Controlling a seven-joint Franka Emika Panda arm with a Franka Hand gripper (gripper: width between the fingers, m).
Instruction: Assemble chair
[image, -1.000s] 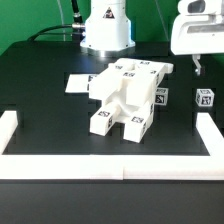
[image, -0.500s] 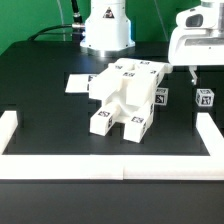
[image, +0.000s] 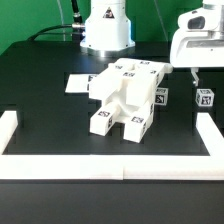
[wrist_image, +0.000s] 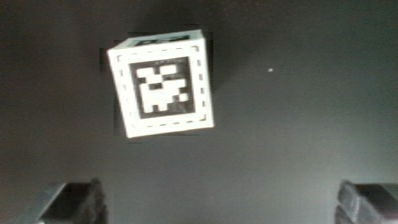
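Note:
The partly built white chair (image: 127, 95), a cluster of tagged panel, bars and blocks, lies in the middle of the black table. A small loose tagged block (image: 205, 98) stands apart at the exterior view's right. It shows in the wrist view (wrist_image: 166, 85) as a white block with its tag facing the camera. My gripper (image: 200, 70) hangs above this block without touching it. It is open and empty, and in the wrist view (wrist_image: 222, 205) both fingertips (wrist_image: 75, 200) stand wide apart at the frame edge.
Another small tagged block (image: 161, 97) sits against the chair's right side. The marker board (image: 78, 83) lies at the chair's left side. A low white border wall (image: 110, 166) runs along the front and both sides. The robot base (image: 106, 25) stands at the back.
My gripper has come down a little over the loose block at the right, mostly in the first half second. The chair parts have not moved.

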